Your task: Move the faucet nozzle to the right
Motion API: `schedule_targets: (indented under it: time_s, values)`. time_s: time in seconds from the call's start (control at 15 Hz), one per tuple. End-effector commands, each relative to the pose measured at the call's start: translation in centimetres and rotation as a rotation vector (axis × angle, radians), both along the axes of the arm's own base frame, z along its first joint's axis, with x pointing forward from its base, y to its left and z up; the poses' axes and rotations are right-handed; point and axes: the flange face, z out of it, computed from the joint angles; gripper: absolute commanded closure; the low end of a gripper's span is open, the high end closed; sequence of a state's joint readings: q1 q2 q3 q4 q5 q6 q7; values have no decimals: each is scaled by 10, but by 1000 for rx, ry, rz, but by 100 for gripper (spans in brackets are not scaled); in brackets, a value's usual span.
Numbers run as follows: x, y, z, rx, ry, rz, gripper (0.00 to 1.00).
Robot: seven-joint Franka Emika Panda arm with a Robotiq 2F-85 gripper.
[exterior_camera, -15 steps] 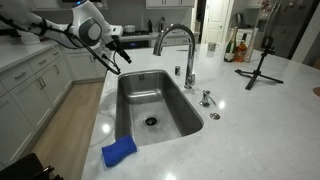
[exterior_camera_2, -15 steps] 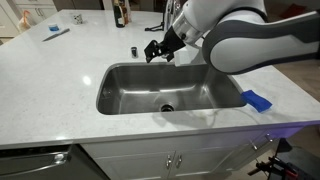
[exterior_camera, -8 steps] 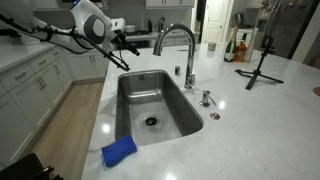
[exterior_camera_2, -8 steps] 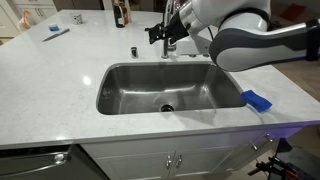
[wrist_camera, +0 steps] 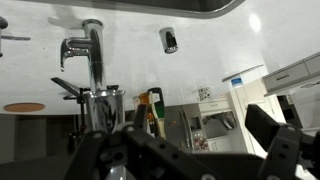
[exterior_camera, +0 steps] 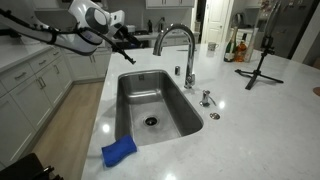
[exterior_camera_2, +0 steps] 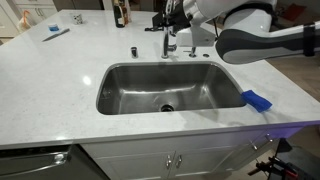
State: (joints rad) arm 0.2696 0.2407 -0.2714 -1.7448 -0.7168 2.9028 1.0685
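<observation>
Pincer (exterior_camera: 128, 40) now higher, nearer the arched glossy chrome faucet nozzle (exterior_camera: 176, 30), jaws wide apart.

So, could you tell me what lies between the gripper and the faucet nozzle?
Nothing: only a bare gap separates gripper from faucet nozzle in an exterior view.

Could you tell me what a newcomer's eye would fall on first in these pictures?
The tall chrome faucet nozzle stands out first, arching over a deep steel sink set in the pale countertop. Next is the robot's gripper, open and held in the air near the faucet's spray tip. A bright blue cloth lies on the counter by one corner of the sink.
</observation>
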Motion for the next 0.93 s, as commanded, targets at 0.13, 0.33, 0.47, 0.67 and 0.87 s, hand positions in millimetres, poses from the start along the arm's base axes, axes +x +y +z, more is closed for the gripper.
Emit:
schedule_targets:
  time_s: [0.13,0.33,0.47,0.67,0.87]
  values:
    - [8,-7,6,-48,-64,-18,0]
    - [15,-19,0,-95,-77,-25,0]
    - [20,-24,-6,-107,-77,-25,0]
    - [27,-28,-14,-120,-82,-20,25]
    - [34,-29,-19,-127,-86,-18,44]
